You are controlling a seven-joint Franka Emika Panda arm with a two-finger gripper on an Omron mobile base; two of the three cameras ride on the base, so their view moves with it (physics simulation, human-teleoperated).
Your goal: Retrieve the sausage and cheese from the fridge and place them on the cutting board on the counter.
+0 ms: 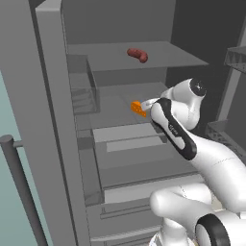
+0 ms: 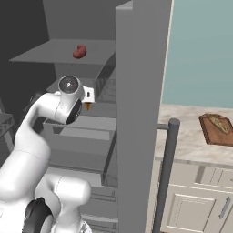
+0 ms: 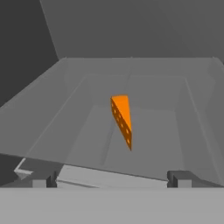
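In fridge [image 1: 53, 144], one sausage [image 1: 137, 54], one cheese [image 3: 122, 117]

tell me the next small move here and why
Probably ease the gripper straight forward until its open jaws straddle the cheese, then close. The wedge lies ahead of the fingertips, centred between them but not yet reached, on the fridge shelf below the sausage.

open fridge [image 1: 53, 120], sausage [image 1: 137, 54] on upper shelf, cheese [image 1: 138, 107] below, beside arm's hand
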